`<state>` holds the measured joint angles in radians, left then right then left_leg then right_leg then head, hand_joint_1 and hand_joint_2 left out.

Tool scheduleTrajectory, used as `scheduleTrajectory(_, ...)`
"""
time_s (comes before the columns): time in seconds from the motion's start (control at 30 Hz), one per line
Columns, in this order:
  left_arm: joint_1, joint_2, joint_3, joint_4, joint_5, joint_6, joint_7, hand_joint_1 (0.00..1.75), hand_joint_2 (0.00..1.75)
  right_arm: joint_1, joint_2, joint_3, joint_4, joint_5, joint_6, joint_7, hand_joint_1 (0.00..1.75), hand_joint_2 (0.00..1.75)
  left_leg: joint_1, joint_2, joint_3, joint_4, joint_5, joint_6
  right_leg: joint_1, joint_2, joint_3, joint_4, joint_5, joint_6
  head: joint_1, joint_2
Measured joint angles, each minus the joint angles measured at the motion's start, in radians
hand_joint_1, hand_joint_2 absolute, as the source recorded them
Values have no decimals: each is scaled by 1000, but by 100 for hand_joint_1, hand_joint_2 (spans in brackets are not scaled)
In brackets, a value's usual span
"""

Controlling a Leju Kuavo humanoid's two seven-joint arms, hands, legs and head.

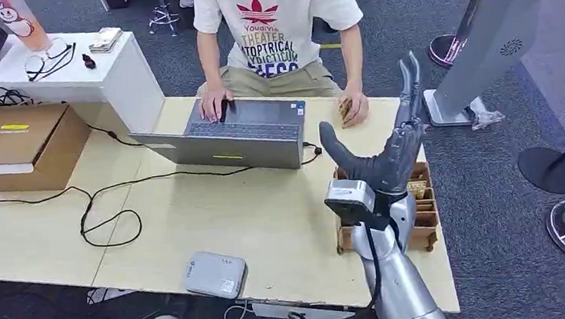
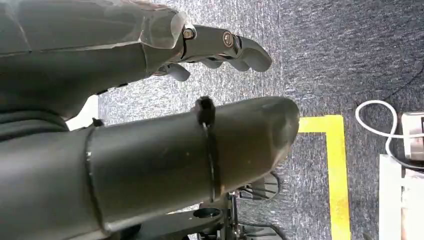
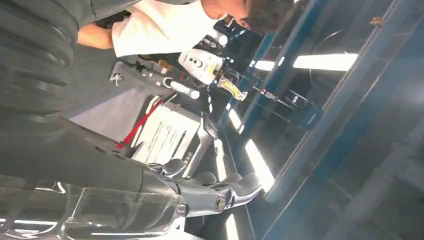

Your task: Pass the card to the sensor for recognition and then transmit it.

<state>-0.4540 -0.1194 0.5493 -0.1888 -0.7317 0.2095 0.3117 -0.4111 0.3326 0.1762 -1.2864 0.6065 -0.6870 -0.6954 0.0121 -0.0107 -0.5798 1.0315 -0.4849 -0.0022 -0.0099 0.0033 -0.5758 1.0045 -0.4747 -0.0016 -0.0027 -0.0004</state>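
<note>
— What is on the bench [image 1: 54, 233]?
— A laptop [image 1: 235, 133] sits at the far side, in front of a person [image 1: 277, 32]. A small flat box [image 1: 216, 273] lies at the near edge. A cable [image 1: 109, 201] runs across the left part.
— And on the right?
— A tray [image 1: 426, 216] stands near the right edge. The right hand [image 1: 387, 150] is raised over it.
— What is left of the laptop?
— A cardboard box [image 1: 20, 148]. Behind it stands a desk [image 1: 114, 74] with glasses [image 1: 47, 63] on it.
</note>
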Motion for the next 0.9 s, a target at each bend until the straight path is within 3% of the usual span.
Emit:
scheduleTrajectory(0.27,35,4,0,0,17,32,-21,0,0,88,-34,-5,-132,-54,0,0,0,175,0,0,0,0,0,0,0,0,0,0,0,0,0,0)
scheduleTrajectory(0.57,49,4,0,0,18,36,-22,0,0,118,-53,-5,-178,-54,0,0,0,175,0,0,0,0,0,0,0,0,0,0,0,0,0,0)
scheduleTrajectory(0.9,65,5,0,-3,31,90,-56,0,0,215,-76,-55,-253,-62,0,0,0,175,0,0,0,0,0,0,0,0,0,0,0,0,0,0)
